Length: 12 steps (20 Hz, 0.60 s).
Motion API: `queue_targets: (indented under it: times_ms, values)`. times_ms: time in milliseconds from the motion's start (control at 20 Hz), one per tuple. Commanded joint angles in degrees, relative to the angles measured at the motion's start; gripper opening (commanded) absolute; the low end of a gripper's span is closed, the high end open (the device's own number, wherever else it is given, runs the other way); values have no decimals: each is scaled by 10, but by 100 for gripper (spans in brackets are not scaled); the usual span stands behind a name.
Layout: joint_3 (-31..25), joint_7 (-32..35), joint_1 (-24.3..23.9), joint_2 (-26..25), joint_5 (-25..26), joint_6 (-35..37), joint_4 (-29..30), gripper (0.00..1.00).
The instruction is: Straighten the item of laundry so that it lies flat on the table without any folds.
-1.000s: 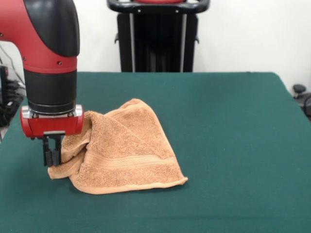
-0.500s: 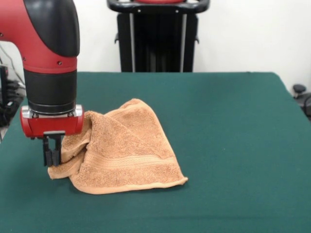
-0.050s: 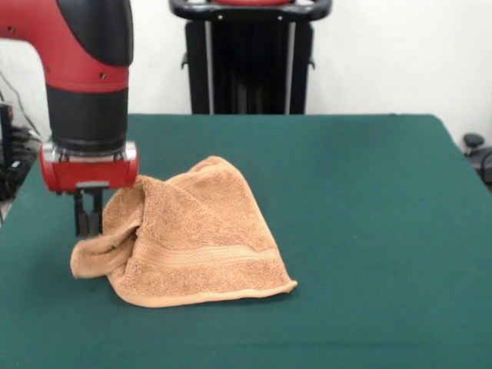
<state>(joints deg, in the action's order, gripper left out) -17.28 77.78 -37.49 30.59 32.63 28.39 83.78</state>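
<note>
The item of laundry (image 3: 201, 240) is an orange-tan terry towel lying crumpled on the left half of the dark green table (image 3: 369, 192). It is bunched into a raised ridge, with a woven band stripe along its near edge. My gripper (image 3: 88, 232) hangs at the towel's left corner. Its thin black fingers are pressed together on the top of that corner's flap, which rises to meet the tips. The rest of the towel rests on the table, folded over itself.
A black stand (image 3: 250, 58) rises behind the table's far edge. Green tabletop stretches to the right of the towel and in front of it. The table's left edge lies close to the gripper.
The gripper has risen and shifted slightly right. The towel's left corner has come up with it and rounded out. The rest of the towel has not moved.
</note>
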Motion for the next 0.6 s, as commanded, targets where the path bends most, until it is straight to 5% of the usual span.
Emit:
queue_targets:
  times_ms: [50, 600]
  values:
    - [27, 101, 28, 49, -7, -14, 152, 0]
    - [38, 102, 20, 45, -15, -43, 178, 0]
